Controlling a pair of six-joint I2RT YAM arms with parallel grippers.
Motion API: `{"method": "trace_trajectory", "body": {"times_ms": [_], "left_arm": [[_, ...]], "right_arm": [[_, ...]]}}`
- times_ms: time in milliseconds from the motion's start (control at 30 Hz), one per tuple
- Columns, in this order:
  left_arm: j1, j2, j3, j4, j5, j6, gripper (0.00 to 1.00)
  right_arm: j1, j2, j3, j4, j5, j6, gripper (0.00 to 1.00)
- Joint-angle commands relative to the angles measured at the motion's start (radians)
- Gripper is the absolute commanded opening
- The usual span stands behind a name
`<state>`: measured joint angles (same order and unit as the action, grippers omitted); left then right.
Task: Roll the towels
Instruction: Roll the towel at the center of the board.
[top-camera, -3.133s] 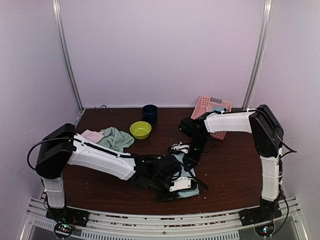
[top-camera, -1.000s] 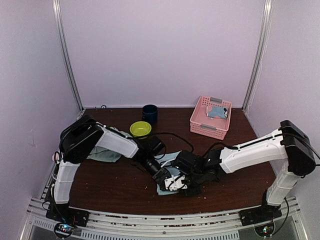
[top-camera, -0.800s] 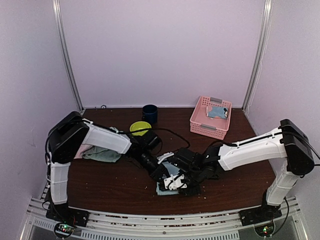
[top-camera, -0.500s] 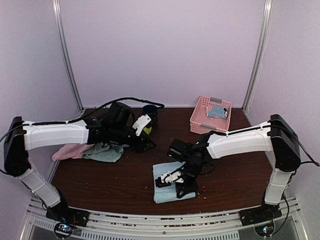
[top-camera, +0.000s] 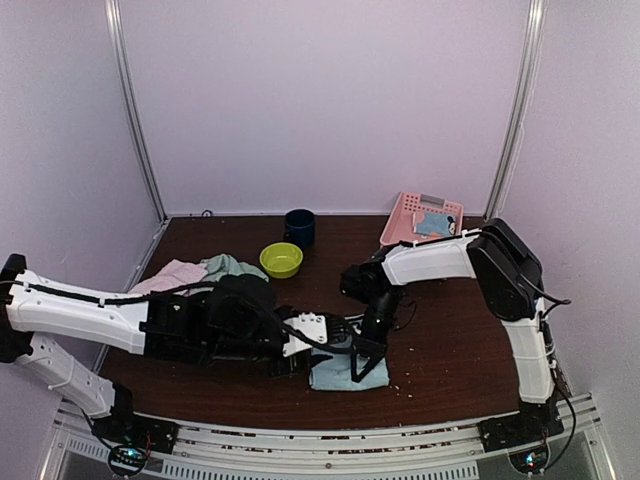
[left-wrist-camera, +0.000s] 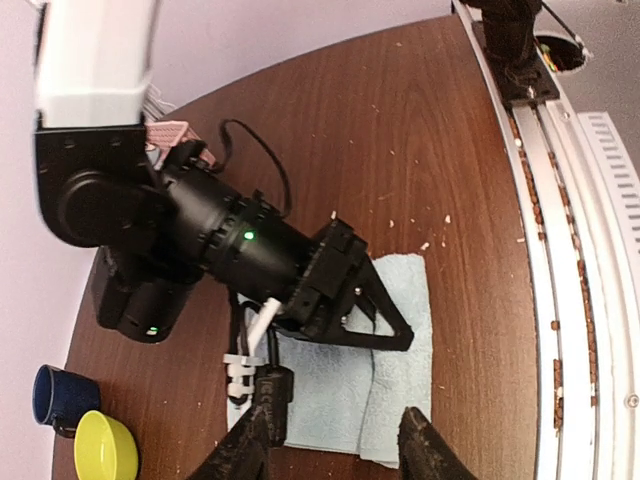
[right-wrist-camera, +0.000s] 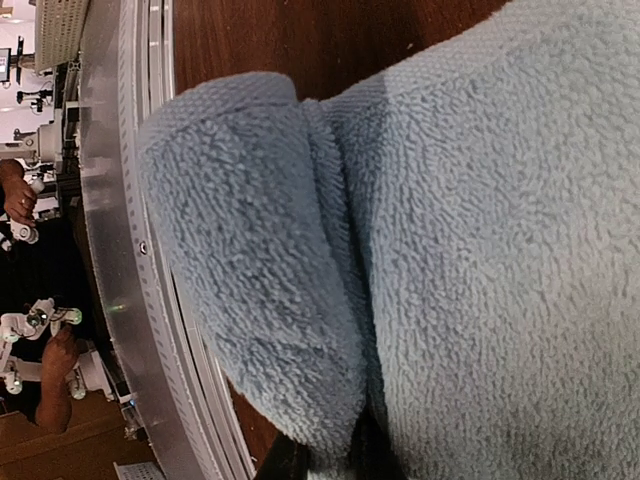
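A plain pale blue towel (top-camera: 340, 376) lies folded on the dark table near the front edge. My right gripper (top-camera: 363, 350) points down onto its front part. In the right wrist view the towel (right-wrist-camera: 480, 250) fills the frame, and a thick folded edge runs down into my right gripper (right-wrist-camera: 335, 462), which is shut on it. My left gripper (top-camera: 322, 345) hovers well above the towel's left side. In the left wrist view its fingers (left-wrist-camera: 248, 440) stand open and empty above the towel (left-wrist-camera: 400, 380). At the back left lie a mint green towel (top-camera: 226, 268) and a pink towel (top-camera: 176, 275).
A lime-green bowl (top-camera: 281, 260) and a dark blue mug (top-camera: 299, 228) stand behind the arms. The pink basket (top-camera: 408, 213) at the back right holds a light blue cloth (top-camera: 432, 225). The metal rail (left-wrist-camera: 560, 250) runs along the table's front edge. Crumbs dot the wood.
My left arm has risen above the pale blue towel's left side, its jaws wider. My right gripper stays on the towel, shifted toward the front.
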<state>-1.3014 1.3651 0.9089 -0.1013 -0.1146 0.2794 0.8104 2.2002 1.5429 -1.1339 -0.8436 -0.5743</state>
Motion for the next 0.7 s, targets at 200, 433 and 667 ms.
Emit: {"method": "trace_trajectory", "body": {"times_ms": [200, 433, 667], "left_arm": [[-0.025, 0.322, 0.121, -0.016, -0.020, 0.098, 0.45], [-0.025, 0.454, 0.169, -0.022, -0.030, 0.102, 0.45], [-0.028, 0.526, 0.194, -0.039, -0.053, 0.076, 0.45]], "right_arm": [[-0.014, 0.088, -0.007, 0.025, 0.076, 0.007, 0.06], [-0.014, 0.082, -0.021, 0.031, 0.069, 0.010, 0.07], [-0.014, 0.073, -0.014, 0.027, 0.056, 0.010, 0.07]]}}
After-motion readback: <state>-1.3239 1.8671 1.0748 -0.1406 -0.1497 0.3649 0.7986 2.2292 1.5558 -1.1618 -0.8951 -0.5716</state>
